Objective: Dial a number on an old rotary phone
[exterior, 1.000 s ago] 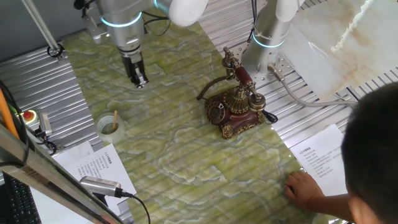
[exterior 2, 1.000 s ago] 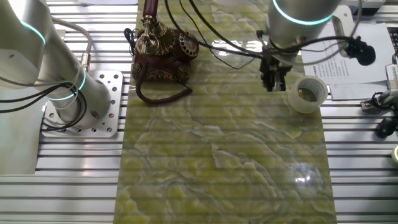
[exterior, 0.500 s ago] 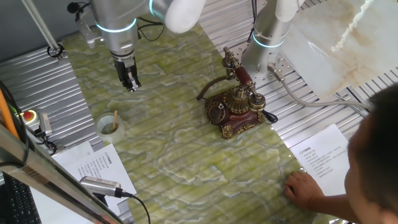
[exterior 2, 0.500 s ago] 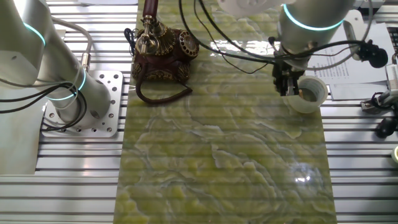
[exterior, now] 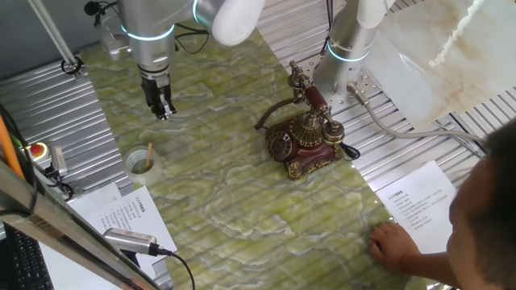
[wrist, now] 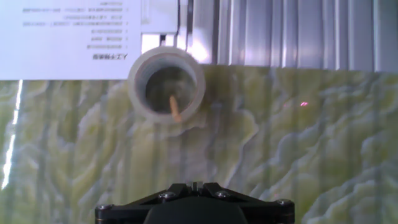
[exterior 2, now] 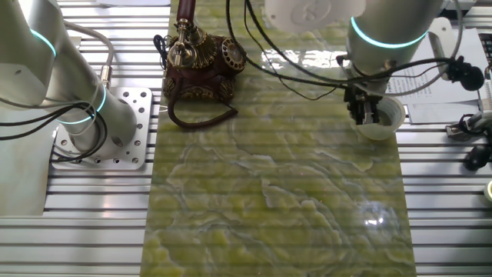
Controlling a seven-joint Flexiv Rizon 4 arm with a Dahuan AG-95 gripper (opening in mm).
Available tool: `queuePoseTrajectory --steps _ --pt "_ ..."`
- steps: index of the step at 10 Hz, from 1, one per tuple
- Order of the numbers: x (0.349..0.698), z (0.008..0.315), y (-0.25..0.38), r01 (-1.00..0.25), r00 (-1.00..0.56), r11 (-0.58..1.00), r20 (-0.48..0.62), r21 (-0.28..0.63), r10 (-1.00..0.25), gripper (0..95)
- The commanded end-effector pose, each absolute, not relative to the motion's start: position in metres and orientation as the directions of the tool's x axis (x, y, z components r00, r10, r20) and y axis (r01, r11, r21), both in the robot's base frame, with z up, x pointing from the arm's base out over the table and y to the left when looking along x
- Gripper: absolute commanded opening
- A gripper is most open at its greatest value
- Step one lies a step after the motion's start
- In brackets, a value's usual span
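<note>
The old rotary phone (exterior: 305, 141) stands on the green marbled mat, dark red-brown with brass trim, its round dial facing front-left and its handset in the cradle; it also shows in the other fixed view (exterior 2: 201, 61). My gripper (exterior: 161, 109) hangs over the mat far left of the phone, fingers together and holding nothing. In the other fixed view the gripper (exterior 2: 361, 115) is right beside a translucent roll (exterior 2: 382, 117). The hand view shows the closed fingertips (wrist: 194, 185) at the bottom edge, with the roll (wrist: 166, 84) ahead and a wooden stick (wrist: 175, 107) inside it.
A second arm's base (exterior: 347, 48) stands behind the phone. A person's hand (exterior: 395, 242) rests on the mat's front right corner. Printed sheets (exterior: 121, 213) lie front left, beyond the roll in the hand view (wrist: 74, 31). Ribbed metal table (exterior 2: 92, 208) surrounds the mat.
My gripper has moved a little further towards the roll with the stick, and now hangs right next to it. The phone has not moved.
</note>
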State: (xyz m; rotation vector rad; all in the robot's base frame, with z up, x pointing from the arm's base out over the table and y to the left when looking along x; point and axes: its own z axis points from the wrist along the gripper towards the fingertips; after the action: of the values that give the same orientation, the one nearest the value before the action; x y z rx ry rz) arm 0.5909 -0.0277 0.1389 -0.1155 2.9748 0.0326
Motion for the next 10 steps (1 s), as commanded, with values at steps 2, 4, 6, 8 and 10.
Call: queuePoseTrajectory --steps 2,4,6,8,10 --pt "0.602 0.133 -0.028 -0.094 -0.975 0.996 -0.201 0.009 -0.09 19.0" --pt "0.611 0.132 -0.029 -0.105 -0.975 0.994 -0.201 0.014 -0.1 19.0" --pt "0.618 0.131 -0.028 -0.096 -0.973 0.995 -0.211 0.019 -0.09 19.0" --pt "0.625 0.126 -0.026 -0.099 -0.971 0.995 -0.222 0.017 -0.093 19.0" --pt "0.628 0.12 -0.026 -0.106 -0.967 0.994 -0.234 0.015 -0.099 19.0"
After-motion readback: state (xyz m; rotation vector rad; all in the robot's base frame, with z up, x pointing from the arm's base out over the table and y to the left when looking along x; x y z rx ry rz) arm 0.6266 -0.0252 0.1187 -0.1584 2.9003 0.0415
